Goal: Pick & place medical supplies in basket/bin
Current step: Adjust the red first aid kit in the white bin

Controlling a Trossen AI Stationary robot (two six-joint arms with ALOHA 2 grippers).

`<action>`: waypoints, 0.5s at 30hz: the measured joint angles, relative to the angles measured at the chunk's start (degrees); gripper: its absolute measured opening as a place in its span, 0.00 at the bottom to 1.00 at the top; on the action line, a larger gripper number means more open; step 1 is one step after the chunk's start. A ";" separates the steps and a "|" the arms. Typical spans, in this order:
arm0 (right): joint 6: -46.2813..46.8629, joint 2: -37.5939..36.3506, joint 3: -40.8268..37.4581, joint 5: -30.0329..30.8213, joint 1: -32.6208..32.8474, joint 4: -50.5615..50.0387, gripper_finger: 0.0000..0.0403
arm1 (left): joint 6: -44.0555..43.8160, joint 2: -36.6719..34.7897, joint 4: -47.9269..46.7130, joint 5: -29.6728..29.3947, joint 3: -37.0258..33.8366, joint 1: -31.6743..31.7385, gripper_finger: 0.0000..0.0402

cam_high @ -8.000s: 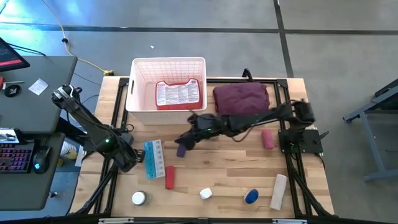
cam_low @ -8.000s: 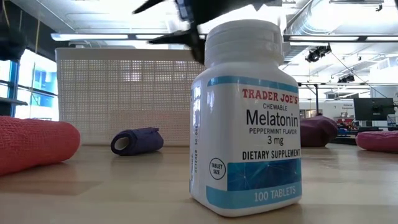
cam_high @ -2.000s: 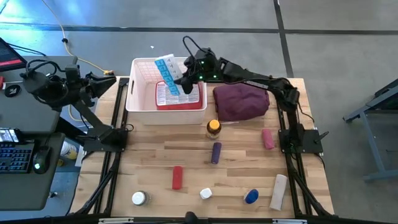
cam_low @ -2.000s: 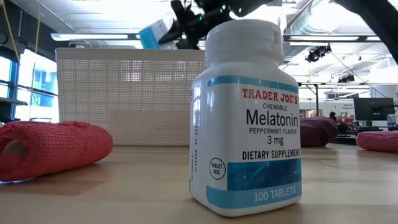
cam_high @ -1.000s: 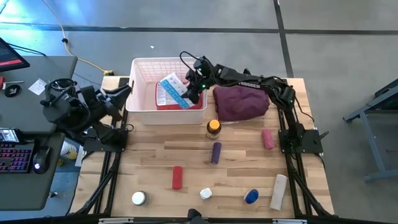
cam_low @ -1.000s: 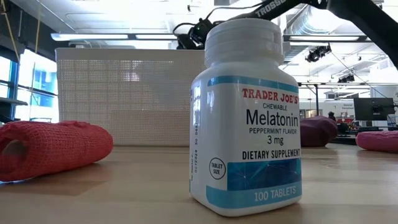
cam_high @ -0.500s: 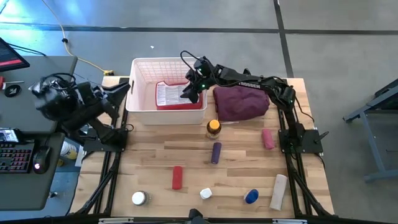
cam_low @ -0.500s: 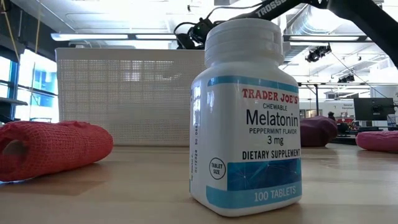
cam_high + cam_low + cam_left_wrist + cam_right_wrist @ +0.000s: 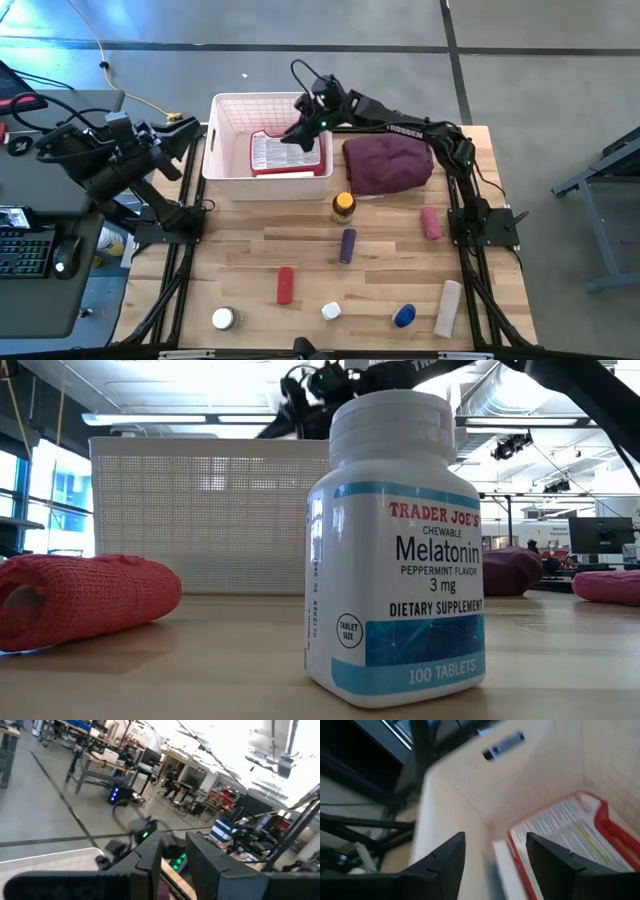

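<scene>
- The white basket [image 9: 222, 165] stands at the far edge of the tabletop [image 9: 380, 285], just beside the maroon cloth bundle [image 9: 388, 162].
- Inside it lies the flat red first-aid case [image 9: 275, 155], label up. The blue-white box carried over the basket two seconds ago shows only as a white edge along the case's near side in the high view; the right wrist view shows it just beside the case.
- The right gripper [image 9: 301, 133] hangs above the basket's right half, its jaws apart with nothing between them in its wrist view.
- It has risen since half a second ago, when it sat lower over the case.
- The left gripper [image 9: 185, 132] is off the tabletop's left edge, near the basket; its jaws stand slightly apart, holding nothing.
- Still out on the tabletop: the amber bottle [image 9: 343, 206], purple roll [image 9: 347, 245], pink roll [image 9: 431, 223], red roll [image 9: 285, 285], melatonin bottle [image 9: 330, 311], a blue item [image 9: 404, 316], white roll [image 9: 448, 308] and a small jar [image 9: 224, 319].
- So I judge the task well short of half done.
</scene>
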 joint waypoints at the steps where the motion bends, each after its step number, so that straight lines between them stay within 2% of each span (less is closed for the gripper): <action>1: 0.38 -0.02 1.33 -0.38 0.00 -0.54 0.49 | 0.02 0.10 -0.54 -0.73 0.55 0.00 0.31; 5: 0.01 -0.02 7.07 -0.67 0.00 -4.74 0.48 | 2.87 1.91 -1.99 -2.41 4.10 0.01 0.31; 15: -5.53 -0.11 22.15 -0.12 0.00 -17.18 0.43 | 20.87 11.73 -2.23 -3.49 19.79 0.00 0.31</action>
